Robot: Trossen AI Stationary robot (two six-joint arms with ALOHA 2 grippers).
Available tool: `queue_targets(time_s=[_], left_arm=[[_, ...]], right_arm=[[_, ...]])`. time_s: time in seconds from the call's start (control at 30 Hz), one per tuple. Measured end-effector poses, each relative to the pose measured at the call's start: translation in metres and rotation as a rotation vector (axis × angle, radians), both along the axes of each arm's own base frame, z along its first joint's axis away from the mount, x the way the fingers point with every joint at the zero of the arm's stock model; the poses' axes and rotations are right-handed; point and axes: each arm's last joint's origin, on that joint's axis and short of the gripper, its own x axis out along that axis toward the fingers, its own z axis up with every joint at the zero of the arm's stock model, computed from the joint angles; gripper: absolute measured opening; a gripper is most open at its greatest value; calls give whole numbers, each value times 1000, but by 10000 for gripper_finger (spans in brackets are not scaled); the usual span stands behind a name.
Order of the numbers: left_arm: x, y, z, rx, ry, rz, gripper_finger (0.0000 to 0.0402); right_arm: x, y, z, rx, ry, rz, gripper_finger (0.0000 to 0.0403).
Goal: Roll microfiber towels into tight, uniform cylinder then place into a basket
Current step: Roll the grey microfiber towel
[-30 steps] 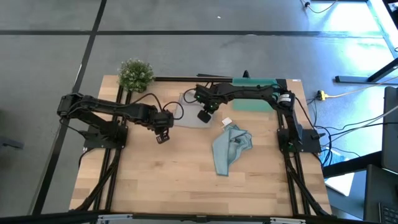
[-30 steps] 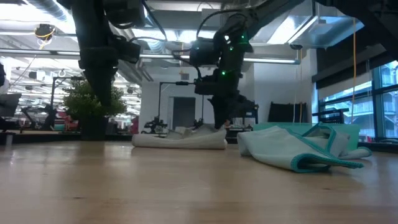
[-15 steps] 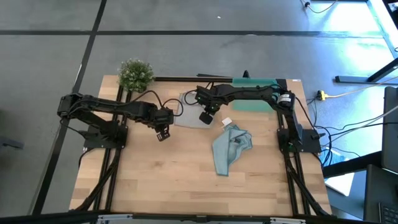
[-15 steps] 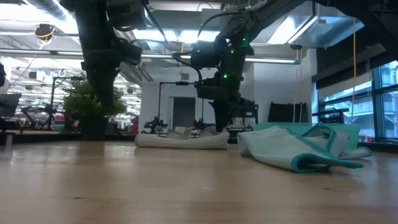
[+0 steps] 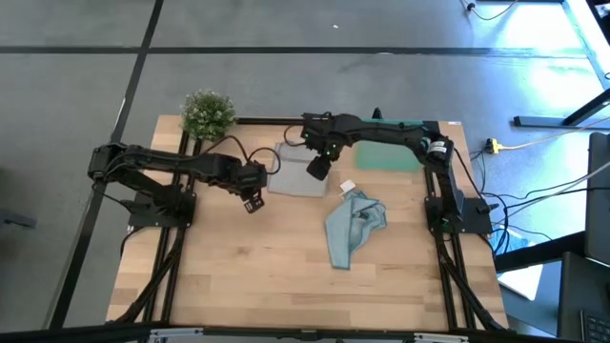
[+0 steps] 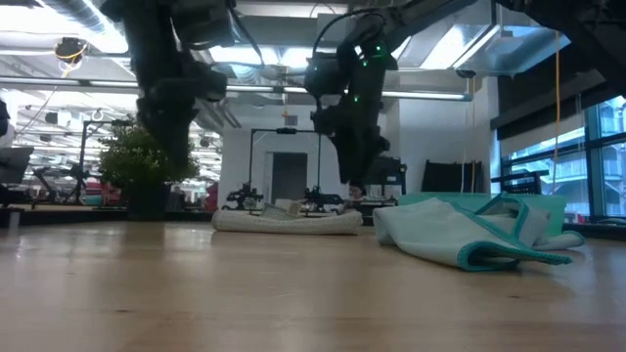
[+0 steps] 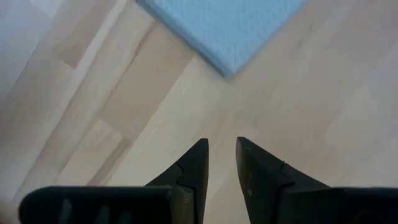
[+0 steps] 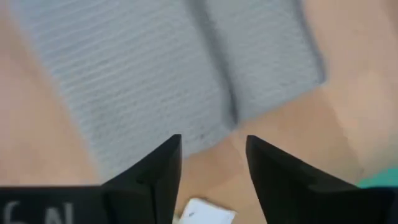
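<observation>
Right hand over flat ribbed grey towel

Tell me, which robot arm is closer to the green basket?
The right. Its tool hangs over the grey towel, a short way from the basket. The left tool is farther, on the towel's other side.

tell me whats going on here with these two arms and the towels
Two robot arms are working on towels at a wooden table. The right claw hangs open over the right edge of the grey-blue towel, which lies flat and holds nothing. The left claw hovers off that towel's corner, slightly open and empty. The light blue towel lies crumpled nearby, and the teal basket sits at the far edge under the right arm. Nothing is rolled yet.
</observation>
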Motion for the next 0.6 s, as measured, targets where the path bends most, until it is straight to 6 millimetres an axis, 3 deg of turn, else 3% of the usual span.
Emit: queue_targets(time_s=[0.1,0.3,0.43,0.6], left_arm=[[6,7,2,-7,-73,-6,78],[16,20,7,-75,-197,-179,78],[16,23,7,-52,-188,-278,78],[16,23,7,-31,-180,-289,78]], right_arm=[[3,3,6,122,-70,108,185],[7,33,1,370,-193,470,186],[11,54,-2,340,-189,637,186],[15,70,-4,290,-156,685,186]])
